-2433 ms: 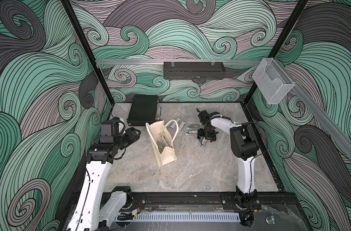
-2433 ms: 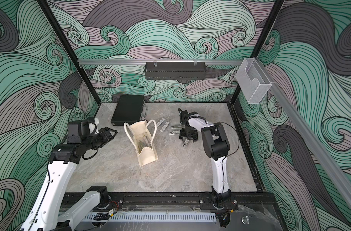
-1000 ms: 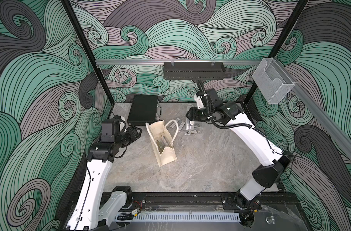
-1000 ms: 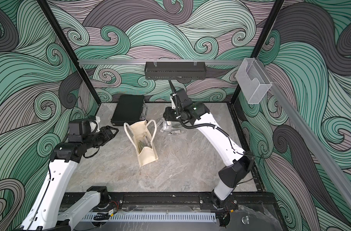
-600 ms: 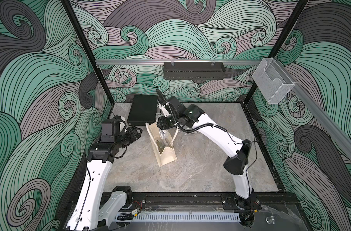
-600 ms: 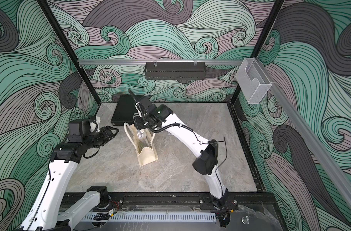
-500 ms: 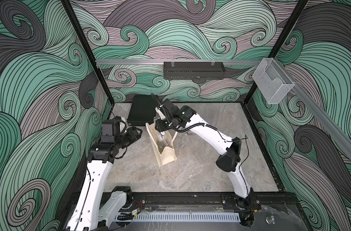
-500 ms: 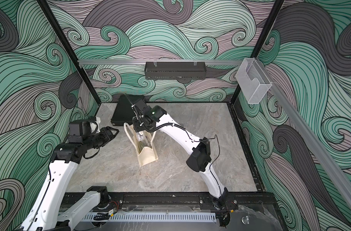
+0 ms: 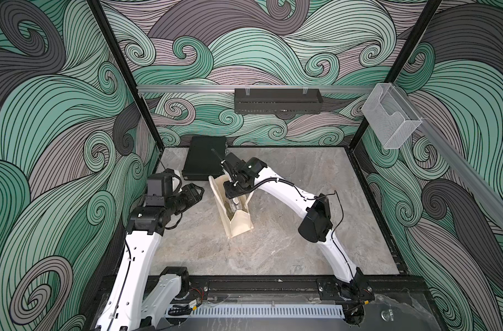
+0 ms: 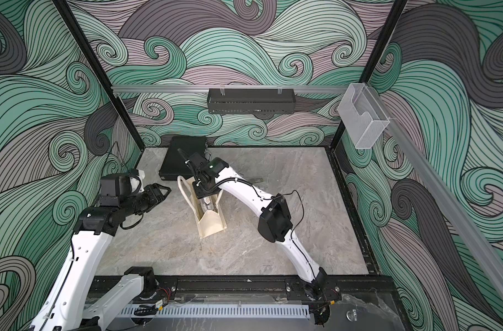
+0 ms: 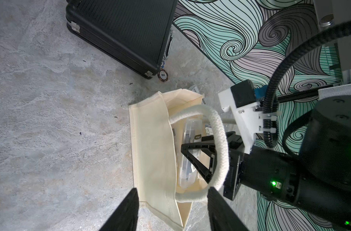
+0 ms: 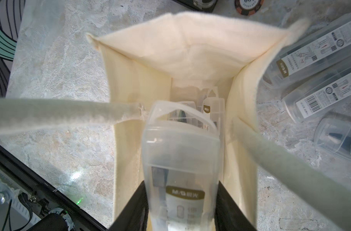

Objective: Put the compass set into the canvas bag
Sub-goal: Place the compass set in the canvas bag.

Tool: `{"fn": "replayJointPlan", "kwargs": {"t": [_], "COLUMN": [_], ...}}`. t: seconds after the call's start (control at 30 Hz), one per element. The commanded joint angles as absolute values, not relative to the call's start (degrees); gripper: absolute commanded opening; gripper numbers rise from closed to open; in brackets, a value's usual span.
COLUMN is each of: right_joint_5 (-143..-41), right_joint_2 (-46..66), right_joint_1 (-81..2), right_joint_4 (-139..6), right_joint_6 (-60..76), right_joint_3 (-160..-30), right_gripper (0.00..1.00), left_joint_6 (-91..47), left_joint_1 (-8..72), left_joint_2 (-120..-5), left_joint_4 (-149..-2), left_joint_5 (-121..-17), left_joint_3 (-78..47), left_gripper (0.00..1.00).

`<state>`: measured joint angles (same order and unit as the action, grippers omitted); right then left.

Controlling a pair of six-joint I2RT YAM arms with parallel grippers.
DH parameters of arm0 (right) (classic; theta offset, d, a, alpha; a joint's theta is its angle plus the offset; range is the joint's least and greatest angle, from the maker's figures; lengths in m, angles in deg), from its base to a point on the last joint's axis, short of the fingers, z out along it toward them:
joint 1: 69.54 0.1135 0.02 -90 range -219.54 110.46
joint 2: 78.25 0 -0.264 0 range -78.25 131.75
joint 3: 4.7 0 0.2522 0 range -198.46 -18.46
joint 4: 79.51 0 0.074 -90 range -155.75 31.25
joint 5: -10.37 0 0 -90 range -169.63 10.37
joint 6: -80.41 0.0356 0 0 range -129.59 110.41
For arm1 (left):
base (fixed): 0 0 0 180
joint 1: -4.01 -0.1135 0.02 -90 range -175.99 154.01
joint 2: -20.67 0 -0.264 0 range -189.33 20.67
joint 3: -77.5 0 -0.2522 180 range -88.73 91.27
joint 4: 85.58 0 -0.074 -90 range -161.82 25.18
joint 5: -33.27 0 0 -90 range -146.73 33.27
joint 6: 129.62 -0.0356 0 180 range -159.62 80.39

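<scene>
Since the grey marbled surface [image 9: 273,252] carries everything else, begin with it: at its far left corner lies a flat black hard case [image 9: 204,160] with metal latches, shut. Nearer, just left of the middle, the canvas bag [image 9: 240,223] stands upright with its mouth open, a narrow cream tote. To the left of the bag and apart from it, the left hand [image 9: 194,193] hovers with fingers spread and nothing between them, so it is not steadying the cloth.

Reaching in from the right, the right hand [image 12: 180,202] sits over the bag's mouth. It pinches a compass set [image 12: 180,156], a clear plastic box whose leading end is already down between the bag's walls. Other clear boxes [image 12: 208,108] show deeper inside, and more [image 12: 318,50] lie on the surface just right of the bag. A rope handle [image 11: 218,140] loops across the opening in front of the right hand; whether it touches I cannot tell. A poker chip [image 11: 163,75] rests by the case's corner.

Three risks seem likely to me. The unsupported bag could tip if the box pushes on a wall. The box could jam on those already packed and stand proud of the rim. On withdrawal, the handle could snag a finger and drag the bag along.
</scene>
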<state>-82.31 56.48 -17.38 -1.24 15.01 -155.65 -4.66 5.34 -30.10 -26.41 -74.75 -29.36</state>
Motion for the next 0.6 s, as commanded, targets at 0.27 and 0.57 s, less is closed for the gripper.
{"fn": "replayJointPlan", "kwargs": {"t": [0.27,0.57], "right_joint_5": [-81.57,-80.56], "right_joint_2": [59.67,50.58], "right_joint_1": [-16.81,-15.93], "right_joint_4": [2.20,2.14], "right_joint_6": [17.87,16.31], "right_joint_3": [-157.26,-158.46], "right_gripper": [0.56,0.72], "left_joint_6": [-4.81,-5.16], "left_joint_1": [5.68,5.68], "left_joint_2": [-29.74,-30.17], "left_joint_4": [-26.74,-26.22], "left_joint_5": [-74.50,-74.31], "left_joint_3": [-29.34,-28.37], "left_gripper": [0.57,0.57]}}
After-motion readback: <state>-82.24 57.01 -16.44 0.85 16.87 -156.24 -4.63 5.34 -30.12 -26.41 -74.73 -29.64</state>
